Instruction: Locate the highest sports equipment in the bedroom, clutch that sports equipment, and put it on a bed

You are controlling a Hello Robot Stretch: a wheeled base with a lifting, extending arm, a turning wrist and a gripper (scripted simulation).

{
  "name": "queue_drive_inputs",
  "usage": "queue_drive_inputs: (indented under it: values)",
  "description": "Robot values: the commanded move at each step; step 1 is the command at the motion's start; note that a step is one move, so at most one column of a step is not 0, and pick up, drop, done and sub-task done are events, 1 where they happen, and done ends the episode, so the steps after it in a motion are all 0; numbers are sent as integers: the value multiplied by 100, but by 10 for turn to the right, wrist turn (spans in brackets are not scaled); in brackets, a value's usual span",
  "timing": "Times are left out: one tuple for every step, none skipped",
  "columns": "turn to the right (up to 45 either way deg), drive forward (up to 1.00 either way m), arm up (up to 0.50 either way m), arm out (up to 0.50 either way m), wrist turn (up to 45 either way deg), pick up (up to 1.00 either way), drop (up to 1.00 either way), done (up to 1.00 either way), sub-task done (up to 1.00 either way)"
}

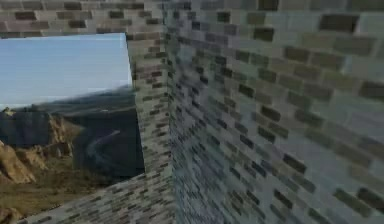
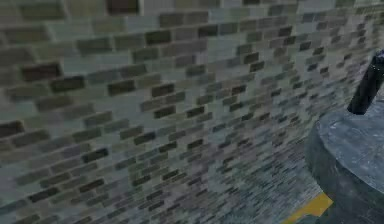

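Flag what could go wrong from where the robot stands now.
1. The brick wall looks very close at the forward view's right; driving ahead or turning that way may scrape the base.
2. In the arm side view, brickwork also looks near, so extending the arm here would likely strike it.
3. A grey rounded thing with a dark slanted rod sits at that view's right; I cannot tell what they are, and backing up might bump them.

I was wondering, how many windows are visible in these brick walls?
1. None that I can see; at the forward view's left, a picture of sky and hills hangs on the brick wall. Windows may lie outside the pictures.
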Motion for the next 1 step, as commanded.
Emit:
queue_drive_inputs:
  values:
    - [-450,0,0,0,0,0,0,0,0]
